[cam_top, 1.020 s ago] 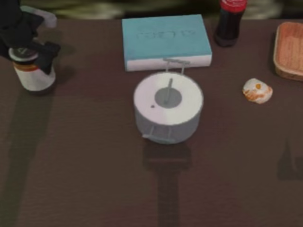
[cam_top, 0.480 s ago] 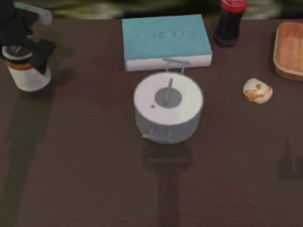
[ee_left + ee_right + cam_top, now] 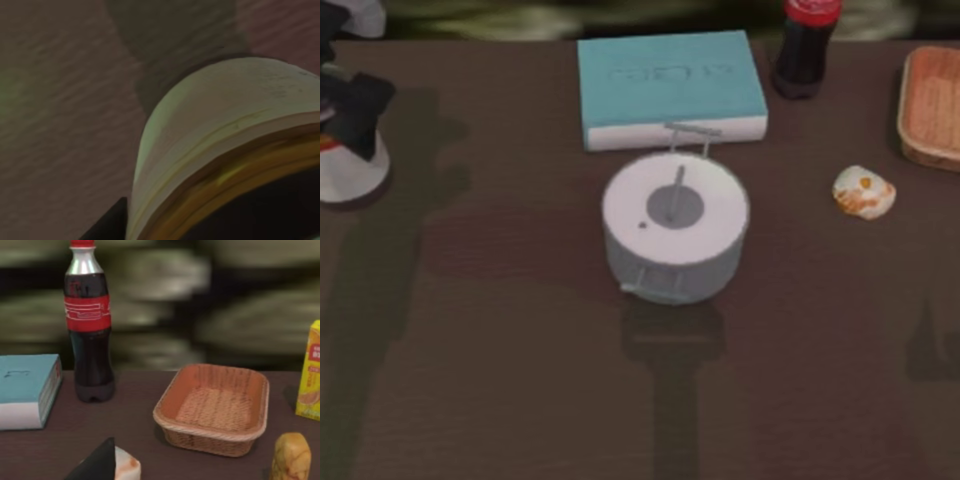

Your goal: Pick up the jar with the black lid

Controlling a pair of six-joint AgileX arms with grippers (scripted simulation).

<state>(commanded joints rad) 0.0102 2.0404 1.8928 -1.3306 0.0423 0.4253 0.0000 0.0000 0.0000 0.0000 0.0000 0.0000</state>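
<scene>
The jar [image 3: 350,170] is at the table's far left edge, partly cut off in the top view, its white body hanging below my left gripper [image 3: 348,100]. That gripper is shut on the jar's top and covers the black lid from above. In the left wrist view the white body [image 3: 210,115] is at the lower right, with the orange-yellow band [image 3: 240,185] and the black lid's edge [image 3: 285,215] closest to the camera, and one dark finger [image 3: 107,222] beside it. The jar casts a detached shadow [image 3: 415,130] on the table. My right arm is parked off the right side, and one fingertip [image 3: 102,460] shows.
A large white pot with a grey knob [image 3: 675,225] stands mid-table, and a blue book [image 3: 670,85] lies behind it. The cola bottle [image 3: 805,45], a wicker basket [image 3: 930,105] and a white-orange lump [image 3: 865,192] are to the right. A yellow carton [image 3: 310,372] stands beyond the basket.
My left gripper has carried the jar leftward to the table's far left edge, and its shadow has spread wider. Everything else is unmoved.
</scene>
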